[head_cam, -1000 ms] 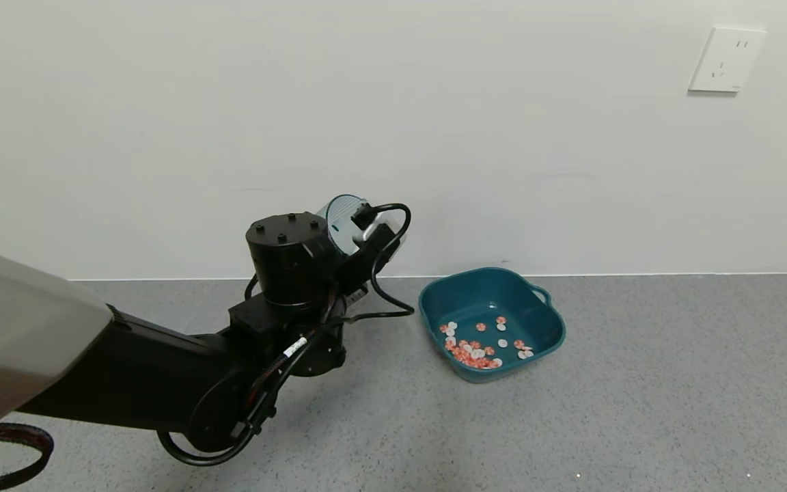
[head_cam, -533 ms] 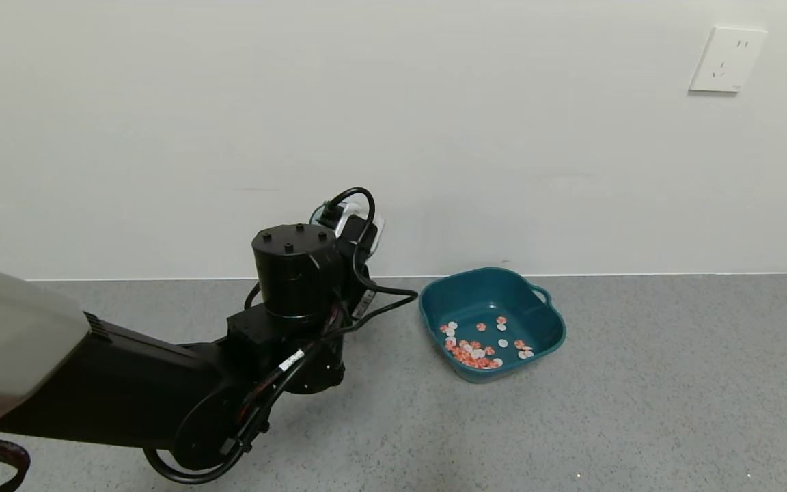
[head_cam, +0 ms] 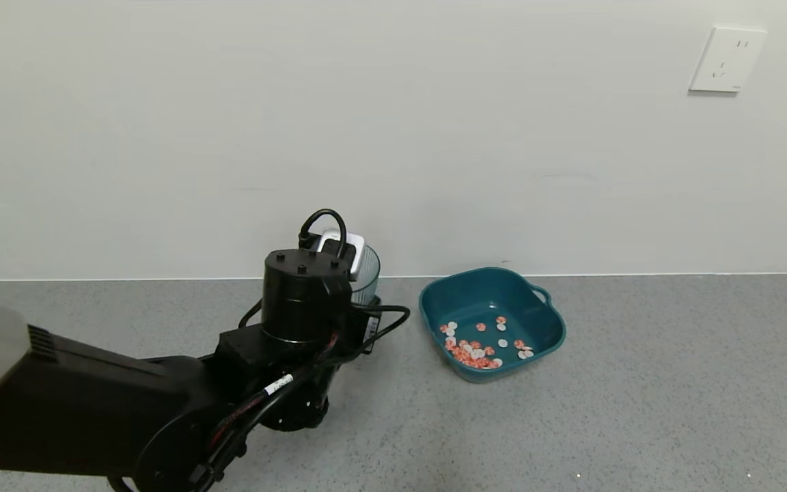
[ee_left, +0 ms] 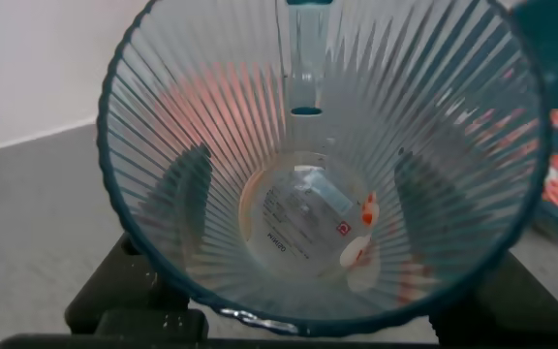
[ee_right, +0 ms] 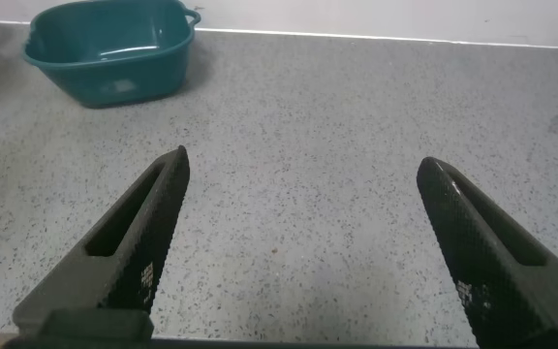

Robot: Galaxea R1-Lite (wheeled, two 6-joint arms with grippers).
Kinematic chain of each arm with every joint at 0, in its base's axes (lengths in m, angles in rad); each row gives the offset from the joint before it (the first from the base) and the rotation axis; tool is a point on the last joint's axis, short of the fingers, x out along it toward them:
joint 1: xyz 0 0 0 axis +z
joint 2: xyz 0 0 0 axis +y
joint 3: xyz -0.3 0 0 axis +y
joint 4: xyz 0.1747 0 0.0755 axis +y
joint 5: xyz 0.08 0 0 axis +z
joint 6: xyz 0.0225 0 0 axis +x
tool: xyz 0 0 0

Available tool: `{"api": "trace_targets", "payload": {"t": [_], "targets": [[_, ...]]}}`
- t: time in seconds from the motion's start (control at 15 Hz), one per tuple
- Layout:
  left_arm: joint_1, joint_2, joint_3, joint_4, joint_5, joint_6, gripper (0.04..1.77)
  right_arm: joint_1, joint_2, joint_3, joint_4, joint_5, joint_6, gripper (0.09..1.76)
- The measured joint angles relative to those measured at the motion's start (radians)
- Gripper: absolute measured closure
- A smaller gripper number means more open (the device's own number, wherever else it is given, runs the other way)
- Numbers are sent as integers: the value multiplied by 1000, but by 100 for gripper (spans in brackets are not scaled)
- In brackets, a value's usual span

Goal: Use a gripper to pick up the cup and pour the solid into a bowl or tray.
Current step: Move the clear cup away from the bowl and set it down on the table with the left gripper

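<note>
Left tool (head_cam: 359, 287) was clamped on the cup (head_cam: 366, 277), upright beside the teal basin (head_cam: 544, 342).
Most solid (head_cam: 479, 348) sat in the basin; right tool (ee_right: 303, 242) hung spread apart over the surface (ee_right: 356, 126).

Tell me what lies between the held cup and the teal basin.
Only bare grey floor: in the head view nothing sits between the cup in the left gripper and the basin.

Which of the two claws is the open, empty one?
The right gripper: its fingers are spread wide over bare floor with nothing between them. The left gripper holds the cup.
</note>
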Motion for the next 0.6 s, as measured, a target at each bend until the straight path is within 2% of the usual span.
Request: {"api": "trace_targets", "payload": {"t": [0.13,0.4,0.6], "targets": [[-2,-28,11,69,-33,-87,52,0,0,0,0,0,0,14],[-3,-29,42,73,-48,-147,52,0,0,0,0,0,0,14],[-2,-6,78,69,-127,-179,52,0,0,0,0,0,0,14]]}}
